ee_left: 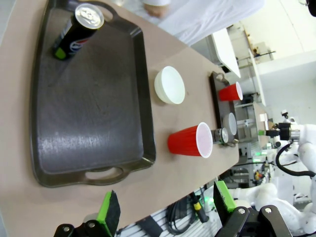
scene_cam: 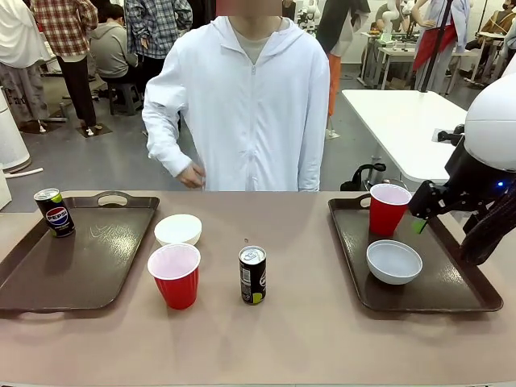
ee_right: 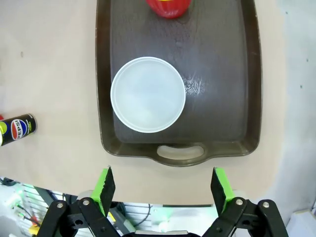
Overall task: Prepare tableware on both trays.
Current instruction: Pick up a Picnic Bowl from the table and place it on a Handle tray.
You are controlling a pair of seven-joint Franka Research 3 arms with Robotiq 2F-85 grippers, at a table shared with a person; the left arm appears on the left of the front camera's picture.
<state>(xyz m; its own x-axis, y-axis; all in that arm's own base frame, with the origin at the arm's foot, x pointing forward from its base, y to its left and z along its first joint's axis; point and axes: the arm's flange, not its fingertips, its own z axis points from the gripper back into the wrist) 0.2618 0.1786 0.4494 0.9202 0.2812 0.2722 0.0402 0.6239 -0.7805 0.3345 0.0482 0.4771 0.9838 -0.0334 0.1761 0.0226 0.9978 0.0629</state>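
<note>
Your right gripper (ee_right: 163, 183) is hanging above the right-hand dark brown rectangular plastic tray (ee_right: 222, 74), its green-padded jaws standing wide apart and gripping nothing. Your left gripper (ee_left: 165, 202) is hovering off the near side of the left-hand dark brown plastic tray (scene_cam: 81, 274), its jaws likewise spread full and empty.

The next move is likely turning on the loose dark drink can with a silver top (scene_cam: 252, 276). It is standing upright on the bare table between the trays, long axis vertical. It is lying to the robot's left of the right jaws, beyond that tray's rim, roughly midway between the arms.

Beside it, closer to the left arm, a red plastic cup with a pale inside (scene_cam: 175, 276) is sitting mouth up. A small round white bowl (scene_cam: 178, 229) is waiting just behind the cup, and both are lying outside the left tray. Nothing is blocking a reach from the right, while from the left the cup is standing in the way.

A second white bowl (scene_cam: 394, 261) and a second red cup (scene_cam: 388, 210) are resting on the right tray. A second can (scene_cam: 55, 213) is standing in the left tray's far corner. The person's hand (scene_cam: 192, 175) is hanging at the table's far edge.
</note>
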